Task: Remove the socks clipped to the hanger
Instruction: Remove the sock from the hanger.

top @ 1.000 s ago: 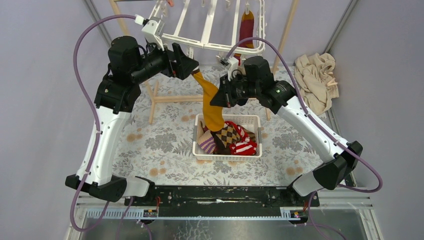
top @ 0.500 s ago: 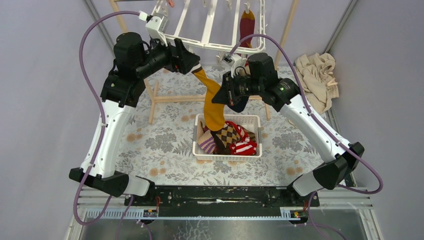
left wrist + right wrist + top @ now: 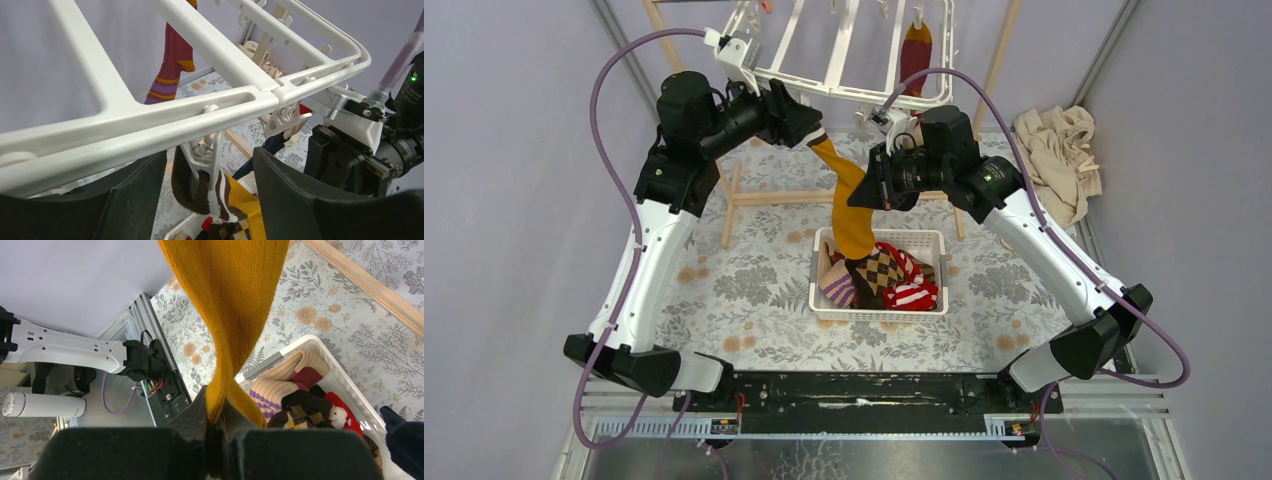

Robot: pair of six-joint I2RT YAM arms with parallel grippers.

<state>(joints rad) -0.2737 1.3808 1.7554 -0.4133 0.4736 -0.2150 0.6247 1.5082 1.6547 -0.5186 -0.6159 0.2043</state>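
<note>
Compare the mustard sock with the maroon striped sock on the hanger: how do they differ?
The mustard sock is mostly plain; the maroon sock carries yellow and purple stripes. The mustard sock hangs from the near edge of the hanger, the maroon sock further back. The right gripper is shut on the mustard sock; nothing touches the maroon sock. Both hang from it.

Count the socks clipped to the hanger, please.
3: mustard sock on the near bar, maroon striped sock farther back, navy sock beside the mustard; more may be hidden.

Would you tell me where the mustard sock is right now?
In the top view, the mustard sock hangs at centre from the hanger towards the white basket, pinched by the right end effector.
</note>
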